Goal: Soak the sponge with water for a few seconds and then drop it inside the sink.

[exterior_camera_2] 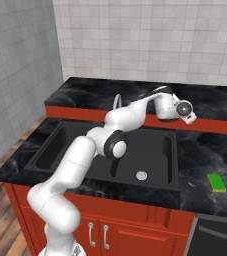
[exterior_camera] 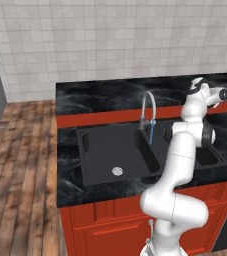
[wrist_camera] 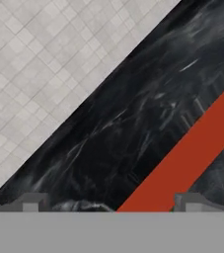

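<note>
- Wood-plank floor [exterior_camera: 15, 165]: at the far left of the left base view, beside the cabinet run.
- Sink [exterior_camera: 100, 172]: matte black, set into the countertop; the wide basin lies to the left with a round silver drain [exterior_camera: 117, 171] in its floor, and a narrower basin sits to the right, largely behind the arm in that view.
- Faucet [exterior_camera: 147, 107]: curved grey metal, rising at the back edge of the sink between the two basins, its spout arching over the right basin.
- Water [exterior_camera: 150, 134]: a thin light-blue streak falling from the spout toward the right basin.
- Countertop [exterior_camera_2: 205, 155]: glossy black marble, in two levels parted by a red band [wrist_camera: 182, 158]; red cabinet doors stand below.
- Arm [exterior_camera_2: 80, 160]: white, reaching up and over the sink toward the raised rear level of the counter.
- Gripper [wrist_camera: 111, 201]: fingers wide apart, nothing between them; in the hand view it faces the marble, the red band and the tiled wall [wrist_camera: 44, 64].
- Sponge [exterior_camera_2: 216, 182]: green face up with a yellow edge, lying flat on the countertop to the right of the sink in the right base view, well apart from the gripper and from the water.
</note>
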